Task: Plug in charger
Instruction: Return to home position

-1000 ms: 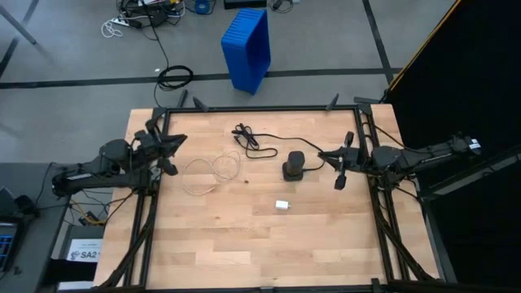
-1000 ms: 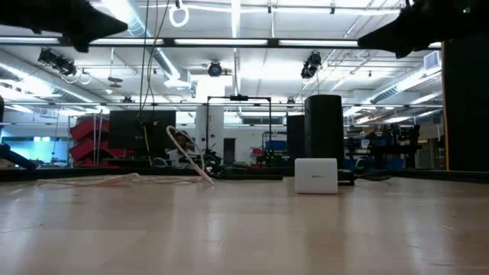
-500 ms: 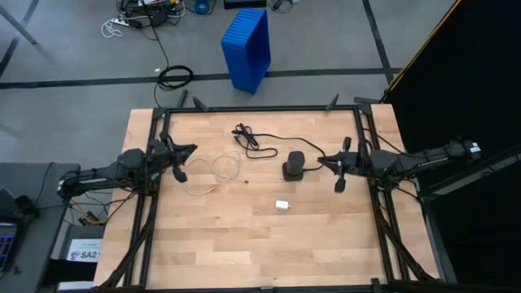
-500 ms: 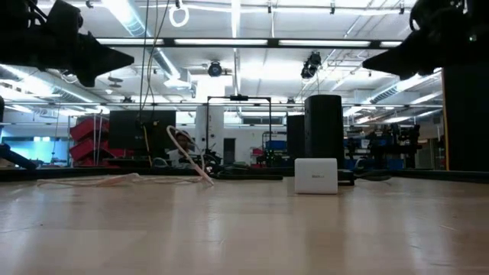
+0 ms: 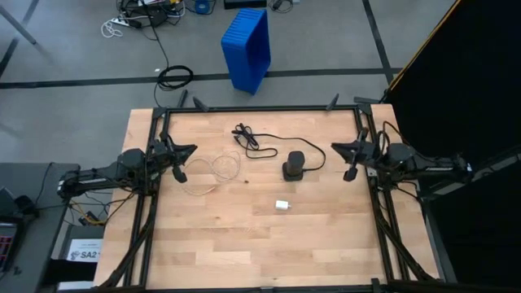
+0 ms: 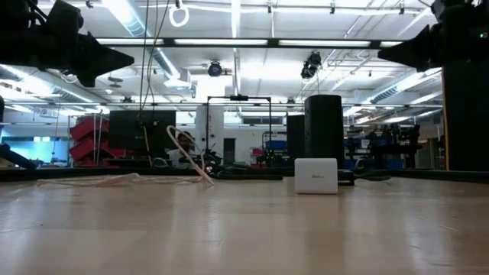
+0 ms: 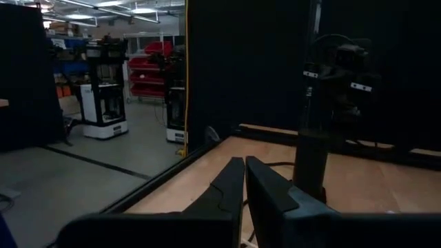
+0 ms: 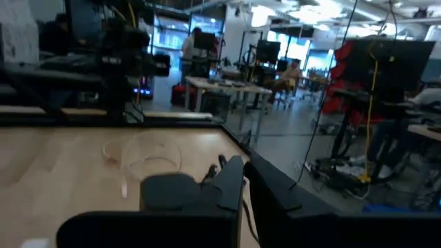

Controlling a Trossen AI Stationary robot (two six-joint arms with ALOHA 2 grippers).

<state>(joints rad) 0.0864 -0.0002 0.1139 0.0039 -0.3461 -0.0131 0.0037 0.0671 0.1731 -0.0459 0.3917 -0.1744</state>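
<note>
A small white charger block (image 5: 282,205) (image 6: 315,176) lies on the wooden table near its middle. Behind it a black cylinder (image 5: 294,165) (image 6: 324,130) stands upright, and its black cord (image 5: 248,138) lies coiled toward the far edge. A thin white cable (image 5: 210,172) (image 8: 141,155) lies in loops at the left. My left gripper (image 5: 190,149) (image 7: 244,169) hangs shut above the table's left edge, pointing right. My right gripper (image 5: 335,147) (image 8: 242,169) hangs shut above the right edge, pointing left at the cylinder. Neither touches anything.
A black metal frame (image 5: 260,108) runs round the table top. A blue bin (image 5: 247,49) and loose cables lie on the floor beyond the far edge. A black curtain (image 5: 464,73) stands at the right. Bare wood (image 5: 260,244) fills the near half.
My left gripper has sunk and reached a little toward the table's right, then held still. My right gripper has sunk and drawn back toward the table's right edge, away from the black cylinder. Both stay shut. Nothing on the table has moved.
</note>
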